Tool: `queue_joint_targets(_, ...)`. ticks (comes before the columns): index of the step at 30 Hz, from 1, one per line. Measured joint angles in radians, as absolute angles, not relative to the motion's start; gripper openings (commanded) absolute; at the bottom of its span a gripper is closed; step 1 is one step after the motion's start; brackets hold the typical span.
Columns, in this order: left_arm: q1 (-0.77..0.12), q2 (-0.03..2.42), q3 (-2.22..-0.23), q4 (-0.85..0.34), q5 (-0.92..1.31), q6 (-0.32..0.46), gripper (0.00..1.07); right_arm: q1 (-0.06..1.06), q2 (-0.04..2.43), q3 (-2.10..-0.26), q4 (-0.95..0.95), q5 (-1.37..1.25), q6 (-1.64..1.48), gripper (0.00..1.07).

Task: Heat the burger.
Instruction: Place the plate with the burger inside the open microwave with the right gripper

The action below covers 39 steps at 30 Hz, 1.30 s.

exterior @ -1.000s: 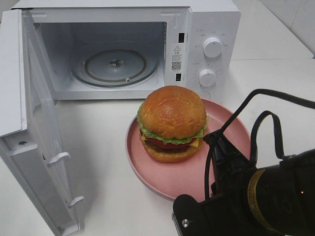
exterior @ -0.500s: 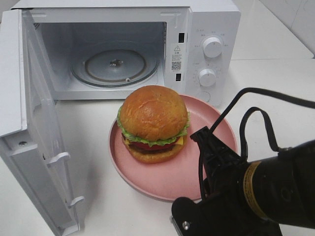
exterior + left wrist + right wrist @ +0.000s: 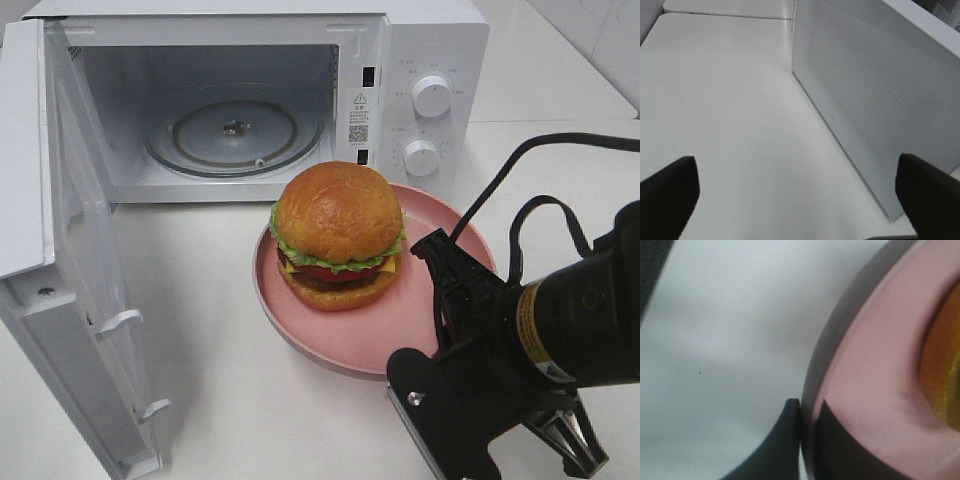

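Observation:
The burger (image 3: 338,235), with a glossy golden bun, lettuce, tomato and cheese, sits on a round pink plate (image 3: 400,335) just in front of the open microwave (image 3: 430,60). My right gripper (image 3: 452,292) is at the plate's right front rim. The right wrist view shows this gripper (image 3: 807,422) shut on the plate's rim (image 3: 875,365), one finger above and one below, with the bun's edge (image 3: 945,370) close by. In the left wrist view my left gripper (image 3: 800,197) is open and holds nothing, beside the microwave's open door. It is out of the high view.
The microwave's door (image 3: 60,250) hangs wide open at the left. The glass turntable (image 3: 235,135) lies bare inside. Two dials (image 3: 432,96) sit on the panel, behind the plate. A black cable (image 3: 540,150) arcs over the right arm. White tabletop (image 3: 220,400) spreads in front.
The plate with the burger first slid left, then came back right and nearer the microwave's opening. My right arm moved with it, still gripping the rim.

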<state>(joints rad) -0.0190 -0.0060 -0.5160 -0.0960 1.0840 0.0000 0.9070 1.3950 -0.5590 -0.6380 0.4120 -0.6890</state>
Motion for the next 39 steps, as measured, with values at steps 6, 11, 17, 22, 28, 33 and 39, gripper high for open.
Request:
queue_joint_targets(6, -0.019, -0.006, -0.516, -0.096, 1.084, 0.0, 1.0, 0.843, 1.396, -0.559, -0.487, 0.414, -0.934, 0.0)
queue_joint_targets(11, -0.019, -0.006, -0.516, -0.096, 1.084, 0.0, 1.0, 0.809, 1.397, -0.58, -0.371, 0.424, -1.054, 0.0)
queue_joint_targets(17, -0.019, -0.006, -0.516, -0.096, 1.084, 0.0, 1.0, 0.774, 1.397, -0.627, -0.335, 0.422, -1.119, 0.0)
queue_joint_targets(22, -0.019, -0.006, -0.516, -0.096, 1.084, 0.0, 1.0, 0.747, 1.397, -0.651, -0.312, 0.421, -1.151, 0.0)
queue_joint_targets(28, -0.019, -0.006, -0.516, -0.096, 1.084, 0.0, 1.0, 0.712, 1.398, -0.676, -0.201, 0.434, -1.309, 0.0)
queue_joint_targets(33, -0.019, -0.006, -0.516, -0.096, 1.084, 0.0, 1.0, 0.672, 1.398, -0.7, -0.117, 0.433, -1.428, 0.0)
queue_joint_targets(39, -0.019, -0.006, -0.516, -0.096, 1.084, 0.0, 1.0, 0.658, 1.398, -0.711, -0.102, 0.424, -1.469, 0.0)
